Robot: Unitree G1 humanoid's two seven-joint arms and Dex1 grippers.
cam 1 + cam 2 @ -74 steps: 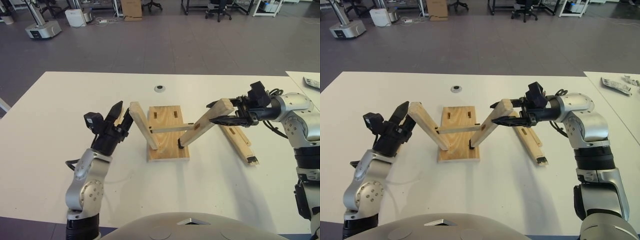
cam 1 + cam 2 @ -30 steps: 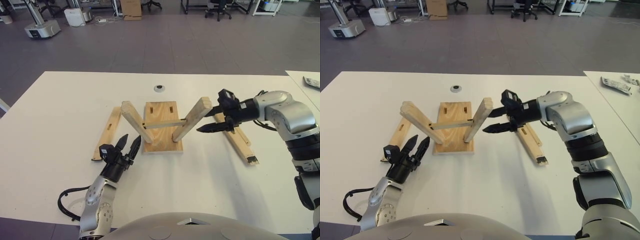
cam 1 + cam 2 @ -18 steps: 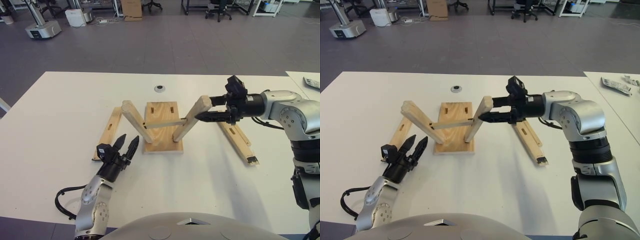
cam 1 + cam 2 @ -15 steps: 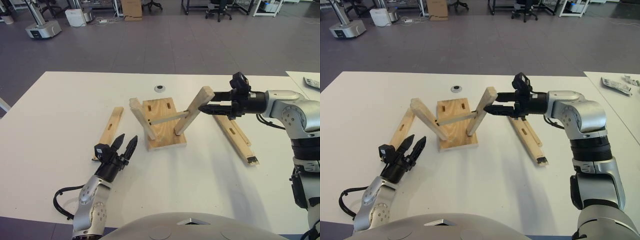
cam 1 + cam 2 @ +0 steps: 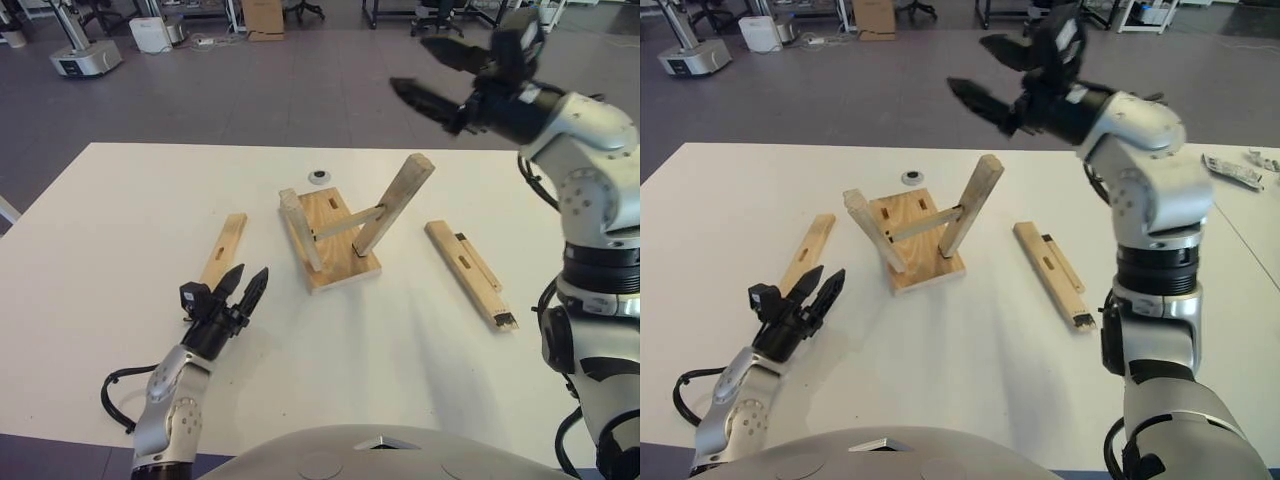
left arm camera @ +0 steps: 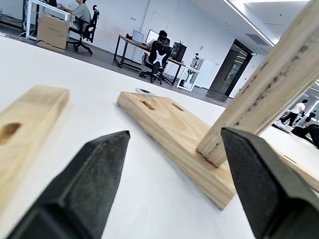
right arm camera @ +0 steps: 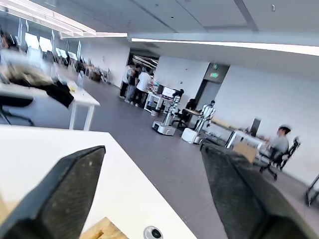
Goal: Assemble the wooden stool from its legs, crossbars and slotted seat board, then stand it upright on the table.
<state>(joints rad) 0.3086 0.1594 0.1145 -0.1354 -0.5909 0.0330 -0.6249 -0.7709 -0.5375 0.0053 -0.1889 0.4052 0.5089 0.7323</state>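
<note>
The slotted seat board [image 5: 345, 262] lies flat mid-table. Two legs stand in it and lean apart, the left leg [image 5: 301, 231] and the right leg [image 5: 394, 203], joined by a thin crossbar [image 5: 347, 222]. One loose leg [image 5: 224, 249] lies to the left. Another loose leg [image 5: 463, 269] lies to the right with a thin crossbar [image 5: 488, 285] beside it. My left gripper [image 5: 252, 272] rests low near the left loose leg, open and holding nothing. In the left wrist view the seat board [image 6: 164, 130] lies ahead of its fingers [image 6: 79, 194]. My right gripper [image 5: 410, 63] hangs open high above the table's far side.
A small black disc [image 5: 319, 177] sits on the white table [image 5: 120, 210] behind the seat board. A second table [image 5: 1240, 190] stands close on the right. The near half of the table in front of the board is bare.
My right gripper has let go of the right leg and risen high above the table. The seat board with its legs has turned and shifted slightly farther back. The left arm has lowered.
</note>
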